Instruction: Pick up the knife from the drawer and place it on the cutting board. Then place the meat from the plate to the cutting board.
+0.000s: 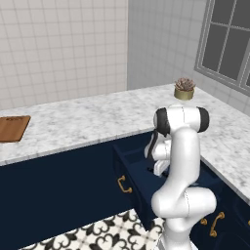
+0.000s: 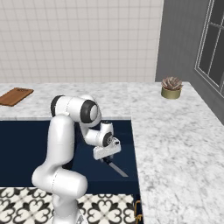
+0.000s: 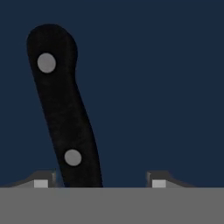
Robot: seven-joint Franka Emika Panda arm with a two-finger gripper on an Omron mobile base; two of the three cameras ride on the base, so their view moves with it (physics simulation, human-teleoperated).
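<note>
The navy drawer (image 1: 131,172) stands pulled open under the counter. On its floor lies the knife (image 3: 65,109), whose black handle has two silver rivets and whose grey blade (image 2: 119,169) pokes out beyond the hand. My gripper (image 3: 100,183) is down inside the drawer (image 2: 87,168), straddling the handle. The handle sits close to the left fingertip (image 3: 41,181), with a clear gap to the right one, so the jaws are open. The cutting board (image 1: 12,128) lies far left on the counter, also seen in the right base view (image 2: 15,96). The meat and the plate are out of view.
A small potted succulent (image 1: 184,89) stands at the counter's back corner (image 2: 171,88). A marble counter (image 2: 175,144) borders the drawer on the right. Another gold handle (image 1: 215,223) shows on the lower cabinet. Patterned floor tiles lie below.
</note>
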